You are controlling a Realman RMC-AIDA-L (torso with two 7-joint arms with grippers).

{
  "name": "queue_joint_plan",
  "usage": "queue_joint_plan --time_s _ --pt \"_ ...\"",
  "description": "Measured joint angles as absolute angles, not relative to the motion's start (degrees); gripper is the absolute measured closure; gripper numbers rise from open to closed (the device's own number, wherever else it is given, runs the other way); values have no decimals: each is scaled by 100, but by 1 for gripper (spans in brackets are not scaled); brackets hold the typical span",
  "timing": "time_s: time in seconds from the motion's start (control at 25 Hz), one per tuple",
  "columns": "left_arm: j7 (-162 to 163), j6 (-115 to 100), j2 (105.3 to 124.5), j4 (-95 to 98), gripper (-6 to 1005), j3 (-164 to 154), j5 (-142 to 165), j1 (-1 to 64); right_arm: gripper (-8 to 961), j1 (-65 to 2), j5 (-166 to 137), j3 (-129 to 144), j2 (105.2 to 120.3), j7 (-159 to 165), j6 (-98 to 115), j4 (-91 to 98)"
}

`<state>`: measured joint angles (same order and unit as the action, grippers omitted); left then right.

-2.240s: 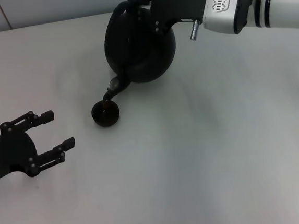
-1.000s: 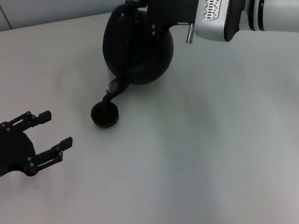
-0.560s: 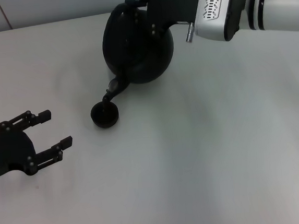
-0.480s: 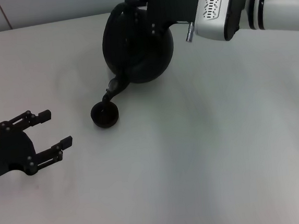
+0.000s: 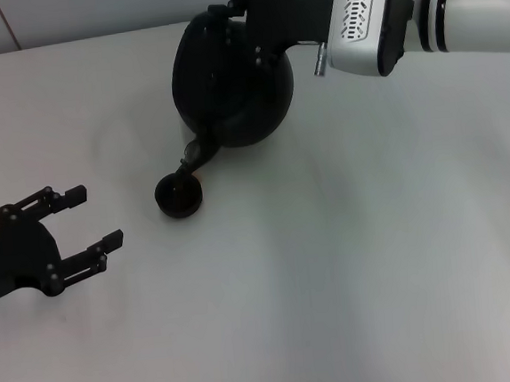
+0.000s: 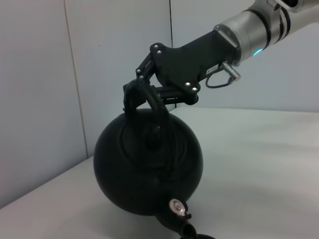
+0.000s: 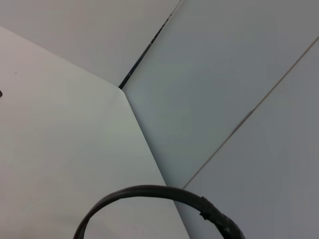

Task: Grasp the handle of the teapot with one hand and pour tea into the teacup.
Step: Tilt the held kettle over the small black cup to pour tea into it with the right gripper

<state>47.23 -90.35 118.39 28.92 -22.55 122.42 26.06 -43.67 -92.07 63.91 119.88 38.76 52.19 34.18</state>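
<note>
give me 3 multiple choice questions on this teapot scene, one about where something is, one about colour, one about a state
1. Where is the teacup?
A. Just under the teapot's spout
B. Inside the left gripper
C. At the table's far right edge

2. What colour is the teapot?
A. White
B. Black
C. Red

3. What state is the left gripper in?
A. Shut on the teacup
B. Shut on the handle
C. Open and holding nothing

Answers:
1. A: in the head view the spout points down right over the cup on the table.
2. B: its round body is matte black in the head and left wrist views.
3. C: its fingers are spread with only table between them, while the right gripper grips the handle of the tilted pot.
</note>
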Motion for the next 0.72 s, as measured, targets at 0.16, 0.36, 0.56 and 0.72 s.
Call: queue_joint_plan --time_s 0.16,0.36,0.56,0.72 --pt "4724 -9003 11842 2885 247 -2257 12242 2612 860 -4245 -9203 6553 11988 4037 5212 3689" --pt "4700 -8949 11842 2817 247 -2259 12243 2634 860 -4179 -9202 6633 11988 4052 5173 3773" --pt "4698 -8921 11839 2813 247 -2259 12243 2637 860 -4177 -9202 6636 11988 4052 5169 3777" --pt "4701 -8920 11839 2812 247 -2259 12243 2637 860 -4171 -9202 6636 11988 4052 5167 3779"
